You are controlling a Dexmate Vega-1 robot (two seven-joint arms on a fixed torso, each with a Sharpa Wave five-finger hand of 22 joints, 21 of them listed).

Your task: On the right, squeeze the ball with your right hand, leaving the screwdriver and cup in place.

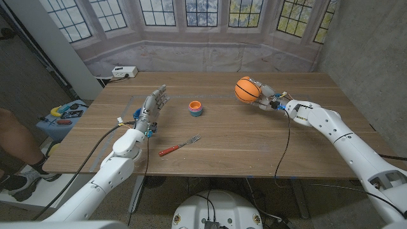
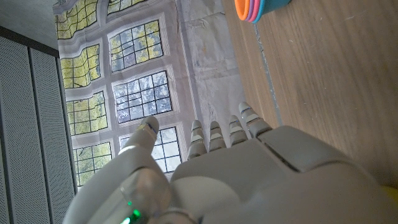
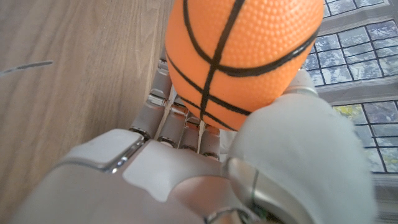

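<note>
The right hand [image 1: 266,97] holds the ball [image 1: 247,89] on the right side of the table [image 1: 254,146]; its fingers [image 3: 180,118] curl under the ball and its thumb [image 3: 298,124] presses the other side, so the ball is gripped tight; the ball looks a bit squashed, longer than it is round, in the right wrist view [image 3: 239,56]; it is orange with black lines, like a small basketball; in the head view it seems to be up off the wood, but I cannot tell for sure.

The left hand [image 1: 151,108] is on the left side of the table; it holds nothing; its fingers [image 2: 217,134] are straight and a little apart, pointing away from the robot; the thumb [image 2: 140,140] sticks out to one side.

The cup [image 1: 196,109] sits near the middle of the table, between the two hands and well apart from both; it looks like a few cups stacked, blue with orange and pink rims [image 2: 258,7].

The screwdriver in the task looks like a fork [image 1: 180,146] with a red handle; it lies on the wood nearer the robot than the cup, with its prongs pointing right and a little away from the robot; no hand touches it.

A white power strip [image 1: 124,72] lies at the far left corner of the table; a person's leg [image 1: 16,137] shows at the left edge.
</note>
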